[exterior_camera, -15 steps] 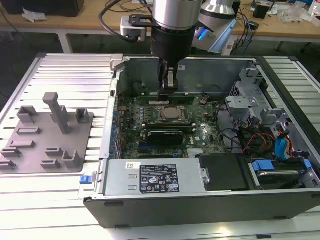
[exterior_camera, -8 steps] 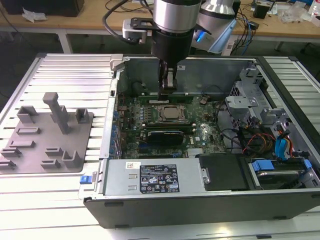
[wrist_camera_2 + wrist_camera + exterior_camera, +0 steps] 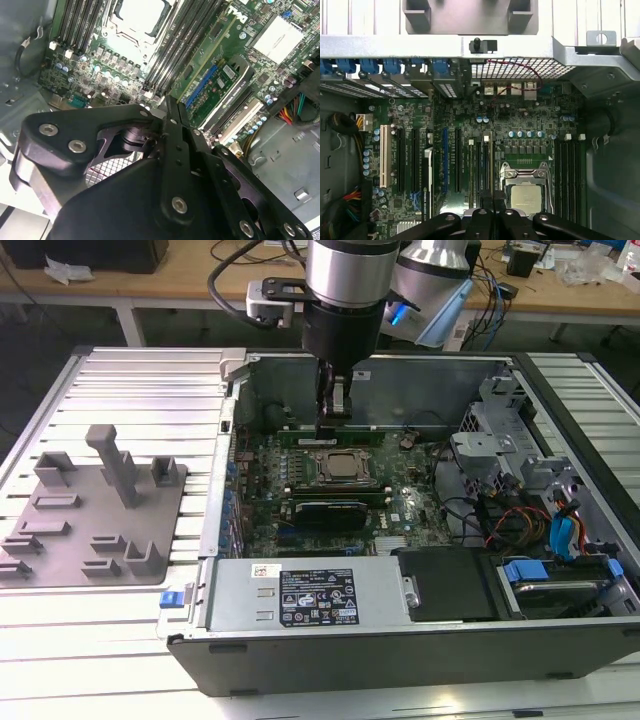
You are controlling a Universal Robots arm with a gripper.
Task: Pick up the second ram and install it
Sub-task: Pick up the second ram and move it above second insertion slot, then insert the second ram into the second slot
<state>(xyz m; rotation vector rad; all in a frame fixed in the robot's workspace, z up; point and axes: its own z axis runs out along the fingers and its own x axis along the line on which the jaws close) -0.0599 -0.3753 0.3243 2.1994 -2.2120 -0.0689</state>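
Second ram [image 3: 300, 435] is hanging level, close beside the processor [image 3: 345, 468], and I am watching the gripper [image 3: 335, 422] pinching its upper edge at mid-length, fingers clenched.

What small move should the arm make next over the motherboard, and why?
Probably a slight push straight down. The shut gripper has its tips right at the green ram stick beside the processor, and I can't tell whether that stick is fully seated.

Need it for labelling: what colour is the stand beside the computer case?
Plain grey; the stand shows best in the exterior view.
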